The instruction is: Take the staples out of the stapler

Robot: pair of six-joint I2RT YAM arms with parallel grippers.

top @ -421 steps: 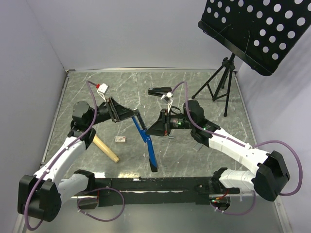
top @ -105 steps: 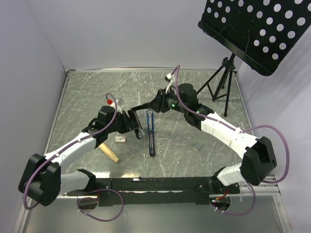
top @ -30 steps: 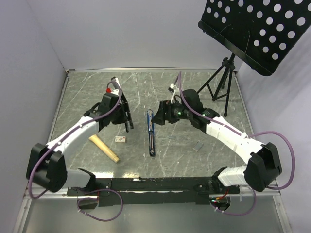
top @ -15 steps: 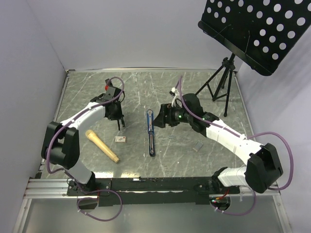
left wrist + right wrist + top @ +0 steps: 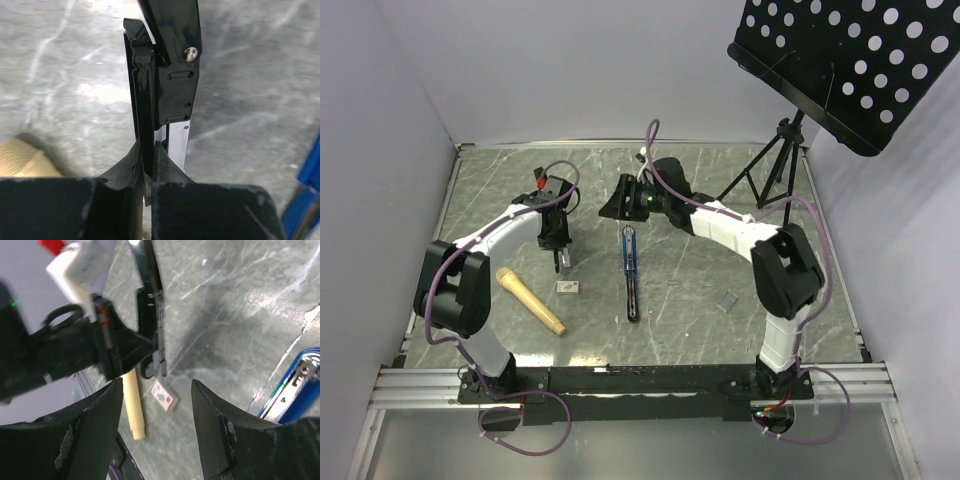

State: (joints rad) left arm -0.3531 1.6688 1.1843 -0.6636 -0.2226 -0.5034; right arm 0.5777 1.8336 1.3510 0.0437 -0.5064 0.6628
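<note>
Axis of the slim blue desk stapler (image 5: 631, 272) runs far-to-near; parted, empty right fingers (image 5: 95, 440) hang by its far end, left fingers (image 5: 175, 85) pinched shut.

Blue stapler (image 5: 629, 250) unfolded flat, mid-table

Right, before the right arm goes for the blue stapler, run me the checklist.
1. Blue stapler lying on the table, untouched by either gripper: ok.
2. Right gripper empty, jaws apart: ok.
3. Left gripper free to help: not ok, it is shut on the black stapler.
4. Staples in the blue stapler's rail: cannot tell, too small to see.
5. Small box and wooden stick apart from the blue stapler, on its left in the top view: ok.
</note>
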